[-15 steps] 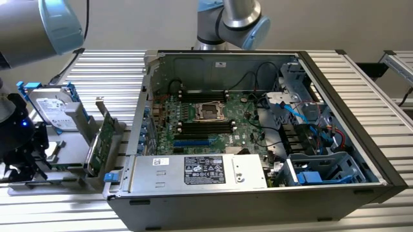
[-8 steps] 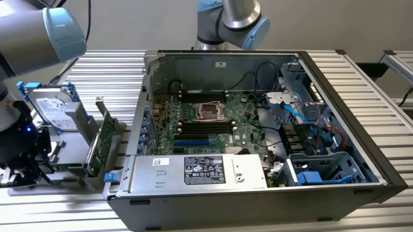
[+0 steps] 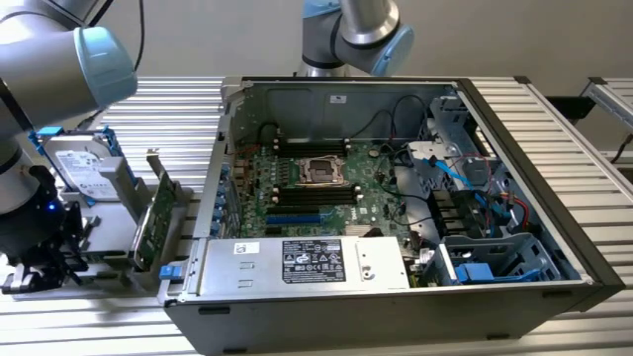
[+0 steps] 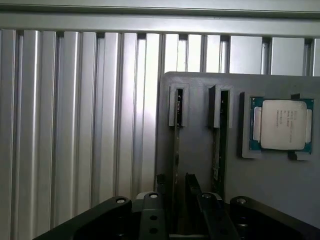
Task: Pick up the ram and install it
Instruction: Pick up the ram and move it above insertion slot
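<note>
In the wrist view a grey holder [image 4: 195,165] carries two thin boards standing on edge in slots. The ram [image 4: 176,145] is the one that runs between my fingers; a second stick [image 4: 217,145] with a green edge stands beside it. My gripper [image 4: 176,184] is open, one dark finger on each side of the ram, with gaps showing on both sides. In the exterior view my gripper [image 3: 40,268] hangs low over the holder at the exterior view's left. The open computer case [image 3: 514,133] shows the motherboard's black memory slots [image 3: 314,194].
A processor chip [image 4: 280,125] lies in a recess of the holder. In the exterior view a hard drive [image 3: 84,172] and a tall green expansion card [image 3: 150,219] stand on the holder beside the case. A second arm [image 3: 356,30] rises behind the case. Ribbed aluminium table [image 4: 75,125] lies around.
</note>
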`<state>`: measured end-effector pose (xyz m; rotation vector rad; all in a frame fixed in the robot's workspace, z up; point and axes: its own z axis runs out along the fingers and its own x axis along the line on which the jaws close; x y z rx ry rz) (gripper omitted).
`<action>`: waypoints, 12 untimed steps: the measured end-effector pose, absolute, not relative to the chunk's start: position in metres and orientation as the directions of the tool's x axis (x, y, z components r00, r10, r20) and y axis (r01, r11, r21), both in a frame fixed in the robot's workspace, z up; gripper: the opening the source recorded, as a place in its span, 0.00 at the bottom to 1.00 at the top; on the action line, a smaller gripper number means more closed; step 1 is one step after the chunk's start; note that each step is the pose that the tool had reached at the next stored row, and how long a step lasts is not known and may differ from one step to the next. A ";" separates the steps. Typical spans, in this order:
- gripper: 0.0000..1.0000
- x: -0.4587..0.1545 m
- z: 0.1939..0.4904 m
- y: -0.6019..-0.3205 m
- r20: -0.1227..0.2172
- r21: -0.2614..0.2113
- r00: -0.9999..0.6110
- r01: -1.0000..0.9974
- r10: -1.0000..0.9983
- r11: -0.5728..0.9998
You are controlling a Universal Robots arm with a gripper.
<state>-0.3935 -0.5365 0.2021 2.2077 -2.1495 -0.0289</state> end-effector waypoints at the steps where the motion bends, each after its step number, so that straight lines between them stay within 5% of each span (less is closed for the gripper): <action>1: 0.30 -0.394 0.200 -0.537 0.029 0.056 0.027 -0.998 -0.999 -0.026; 12: 0.30 -0.397 0.193 -0.537 0.029 0.056 0.025 -0.998 -0.999 -0.024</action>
